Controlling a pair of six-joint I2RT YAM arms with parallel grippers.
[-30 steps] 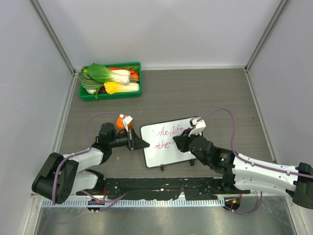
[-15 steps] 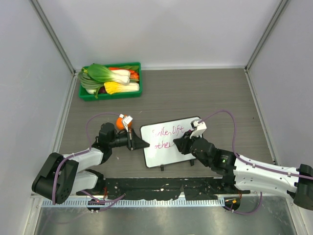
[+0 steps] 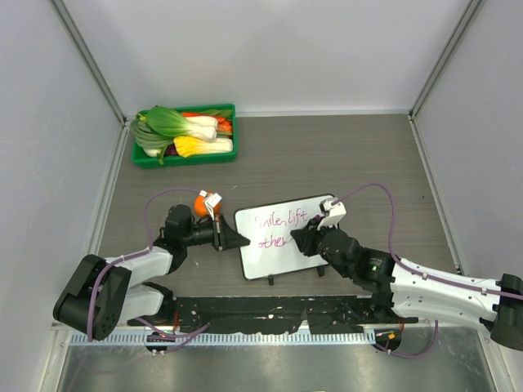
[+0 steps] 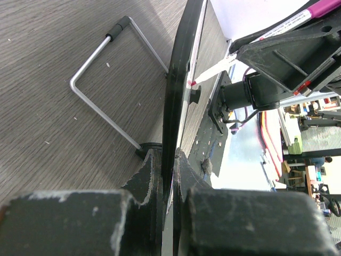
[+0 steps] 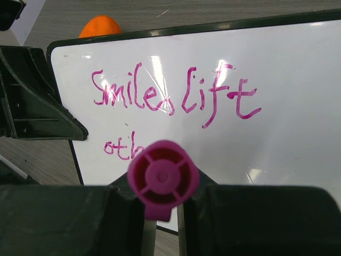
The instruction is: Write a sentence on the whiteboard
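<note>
The whiteboard [image 3: 282,249] stands tilted on its feet at the table's middle front. It also shows in the right wrist view [image 5: 298,144] and edge-on in the left wrist view [image 4: 178,101]. The sentence [image 5: 176,98] is in magenta script: "Smile, lift" above "othe" and the start of a further letter. My left gripper [image 3: 237,239] is shut on the board's left edge [image 4: 169,170]. My right gripper [image 3: 300,240] is shut on a magenta marker [image 5: 163,178], its tip hidden against the board's second line. The marker also shows in the left wrist view [image 4: 298,18].
A green tray [image 3: 185,158] of vegetables sits at the back left. An orange ball [image 3: 200,205] lies behind my left wrist and shows in the right wrist view [image 5: 101,25]. The board's wire stand [image 4: 104,101] rests on the table behind it.
My right gripper has shifted slightly right along the second line with the marker, and the writing there has grown. The left arm and board have not moved.
</note>
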